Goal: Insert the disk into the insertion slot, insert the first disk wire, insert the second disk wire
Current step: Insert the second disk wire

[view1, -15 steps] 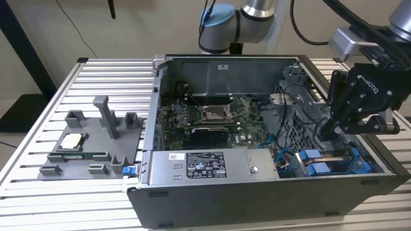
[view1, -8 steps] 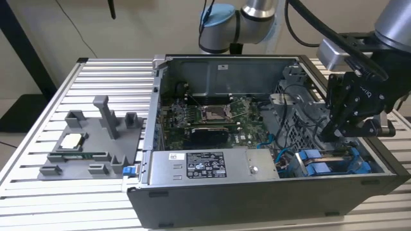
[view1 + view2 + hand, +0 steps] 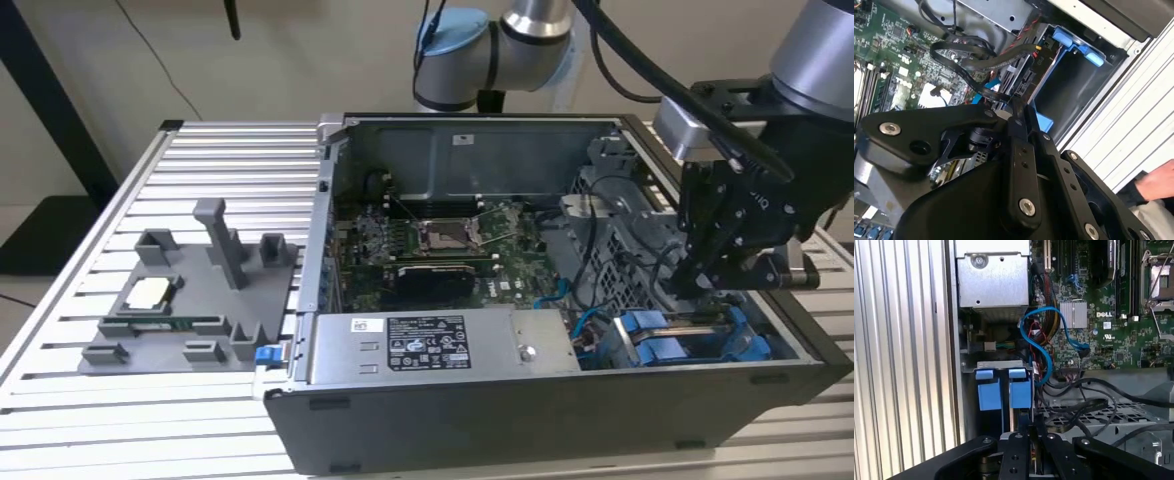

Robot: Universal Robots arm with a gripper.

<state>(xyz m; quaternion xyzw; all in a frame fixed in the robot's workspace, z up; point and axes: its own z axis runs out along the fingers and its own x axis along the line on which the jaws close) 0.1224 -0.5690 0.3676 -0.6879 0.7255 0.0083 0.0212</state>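
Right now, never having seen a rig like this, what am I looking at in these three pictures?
A robot arm with a black gripper works over an open computer case lying on a slatted metal table. The exterior view looks on from outside. Both wrist views ride on the arm and look past the gripper into the case. The gripper hangs just above the insertion slot, the bay with blue rails. It holds something, but what it is, I cannot tell. Beside the case sits a grey parts tray.
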